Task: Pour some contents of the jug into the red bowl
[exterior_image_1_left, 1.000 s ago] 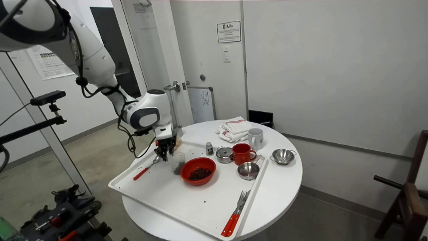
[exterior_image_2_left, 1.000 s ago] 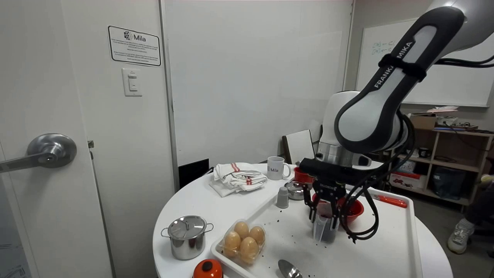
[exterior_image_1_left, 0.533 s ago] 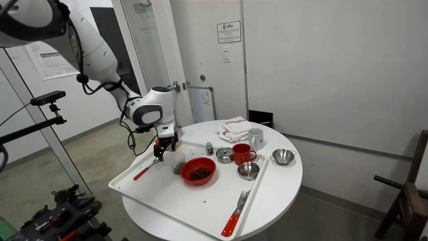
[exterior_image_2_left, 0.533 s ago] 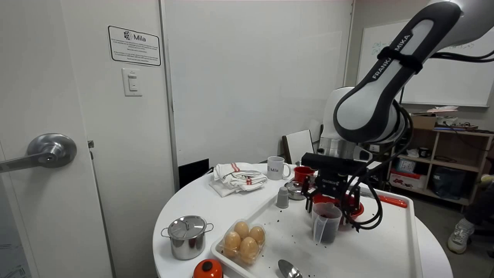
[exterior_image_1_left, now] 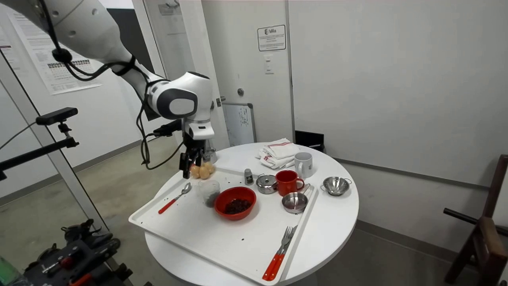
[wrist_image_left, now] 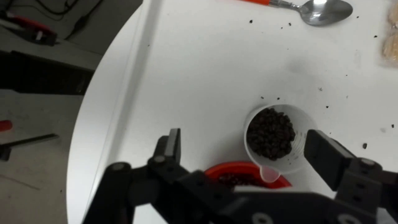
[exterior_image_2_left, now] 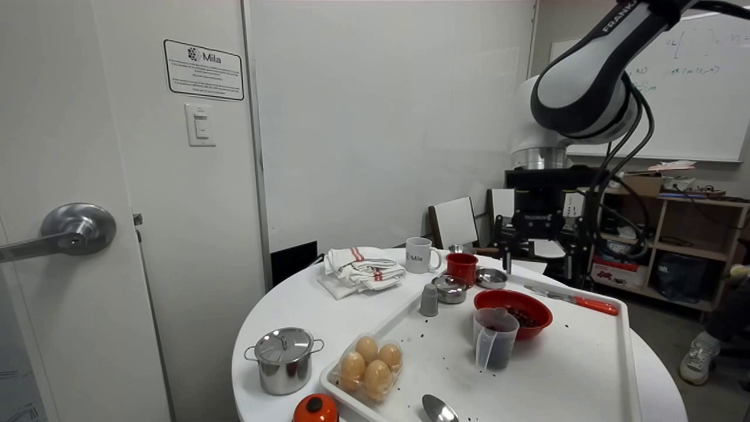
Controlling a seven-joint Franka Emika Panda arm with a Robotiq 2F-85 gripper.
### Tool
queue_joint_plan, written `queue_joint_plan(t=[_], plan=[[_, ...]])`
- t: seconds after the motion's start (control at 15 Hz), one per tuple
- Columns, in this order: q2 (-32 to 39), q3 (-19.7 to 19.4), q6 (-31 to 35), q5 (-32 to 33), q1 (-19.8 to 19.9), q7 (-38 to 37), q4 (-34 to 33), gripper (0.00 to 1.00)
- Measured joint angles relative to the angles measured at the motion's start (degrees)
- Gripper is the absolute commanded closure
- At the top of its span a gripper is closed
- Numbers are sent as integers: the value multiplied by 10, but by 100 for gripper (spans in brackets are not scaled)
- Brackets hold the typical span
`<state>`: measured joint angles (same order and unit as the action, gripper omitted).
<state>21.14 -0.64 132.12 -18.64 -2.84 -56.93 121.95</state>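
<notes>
We find the jug (exterior_image_2_left: 498,339) upright on the white tray (exterior_image_2_left: 562,375), lower than the jaws — translucent, part-filled with dark beans (wrist_image_left: 270,133); in the wrist view it shows between the fingers (wrist_image_left: 326,158), partly hidden by the one at the picture's right. The jaws stand wide apart, and we see them holding nothing; the gripper (exterior_image_2_left: 538,266) hangs above the tray, pointing down, well apart from the jug. Just beside the jug, also below the jaws, sits the red bowl (exterior_image_1_left: 235,216) with beans (exterior_image_1_left: 237,206) of its own; whether the two touch, we cannot tell. Lower than the jaws we also see a red-handled spoon (wrist_image_left: 312,11) and packed eggs (exterior_image_2_left: 375,373), both on the tray. Farther from the jaws — to their right in an exterior view — are a grey shaker (exterior_image_1_left: 249,177), a lidded metal pan (exterior_image_1_left: 266,184), a red mug (exterior_image_1_left: 285,183) and a small metal dish (exterior_image_1_left: 295,203), and outside the tray, on the round table (exterior_image_1_left: 329,230), folded towels (exterior_image_1_left: 279,153) and a white mug (exterior_image_1_left: 304,164).
</notes>
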Motion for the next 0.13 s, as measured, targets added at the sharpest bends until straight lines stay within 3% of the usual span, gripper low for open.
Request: queue_joint_plan(t=[0.13], plan=[[-29, -13, -23, 19, 5, 19, 9, 0]])
